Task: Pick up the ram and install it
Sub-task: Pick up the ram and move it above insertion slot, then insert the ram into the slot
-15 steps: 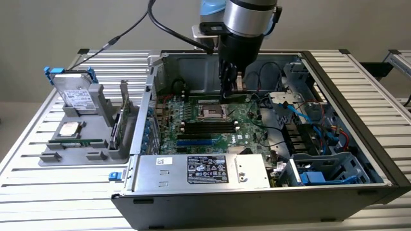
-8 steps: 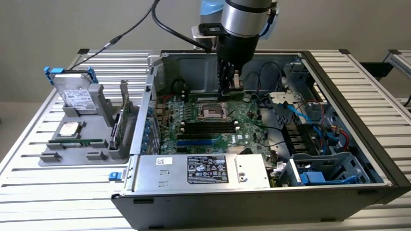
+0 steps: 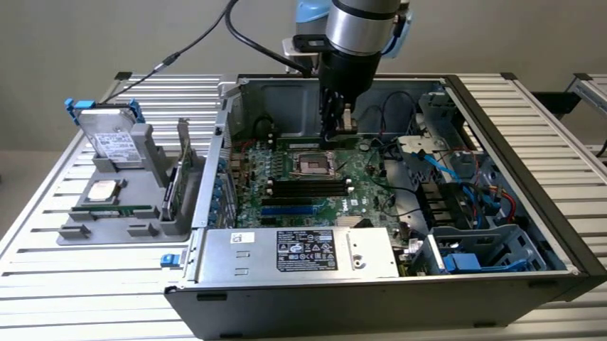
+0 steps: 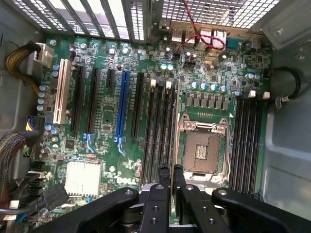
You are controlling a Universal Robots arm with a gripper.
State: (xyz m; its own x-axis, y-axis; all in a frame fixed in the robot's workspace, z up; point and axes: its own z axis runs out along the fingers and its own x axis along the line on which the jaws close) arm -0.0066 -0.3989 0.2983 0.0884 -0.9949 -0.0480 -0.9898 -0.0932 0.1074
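Gripper (image 3: 337,131) inside the open PC case (image 3: 519,138), upper centre of the exterior view.
Its narrow jaws pinch the ram (image 4: 175,126) edge-on above the slots (image 4: 156,131) beside the CPU socket (image 4: 203,150); the motherboard (image 4: 204,73) reads "DELL".

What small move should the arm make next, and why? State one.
Likely a slow, straight descent. The gripper appears shut on the ram, held edge-on above the black memory slots beside the open processor socket, parallel to them and seemingly over the slot nearest the socket, but not yet seated.
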